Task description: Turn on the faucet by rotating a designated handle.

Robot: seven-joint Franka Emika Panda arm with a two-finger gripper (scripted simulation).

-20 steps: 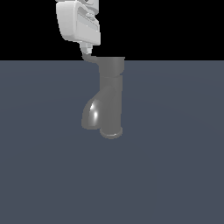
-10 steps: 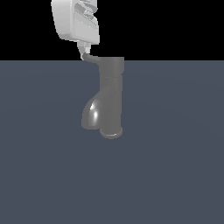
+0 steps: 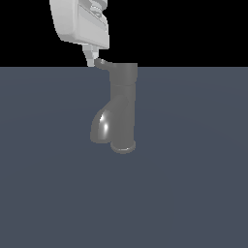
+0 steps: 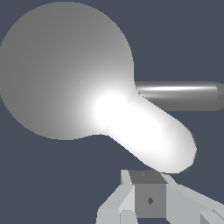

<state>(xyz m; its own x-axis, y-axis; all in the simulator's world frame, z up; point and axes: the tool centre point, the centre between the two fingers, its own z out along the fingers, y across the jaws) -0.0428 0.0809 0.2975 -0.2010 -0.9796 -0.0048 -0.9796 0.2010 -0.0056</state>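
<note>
The faucet (image 3: 123, 106) is a glossy dark grey tap standing upright on the flat surface, its bulging spout (image 3: 101, 127) pointing to the exterior view's left. The handle (image 3: 102, 63) is a short thin lever sticking out from the top cap toward the same side. My white gripper (image 3: 90, 59) hangs above, its fingers close together and the tips right at the handle's end. In the wrist view the round cap of the faucet (image 4: 65, 70) shows from above, with the brightly lit handle (image 4: 153, 135) reaching toward my gripper (image 4: 148, 197) and the spout (image 4: 179, 95) behind it.
A plain dark blue-grey surface (image 3: 193, 193) spreads around the faucet's flared base (image 3: 123, 147). A black background lies behind the gripper. No other objects show.
My gripper has shifted a little toward the exterior view's left while staying at the handle's tip. The faucet body has not moved.
</note>
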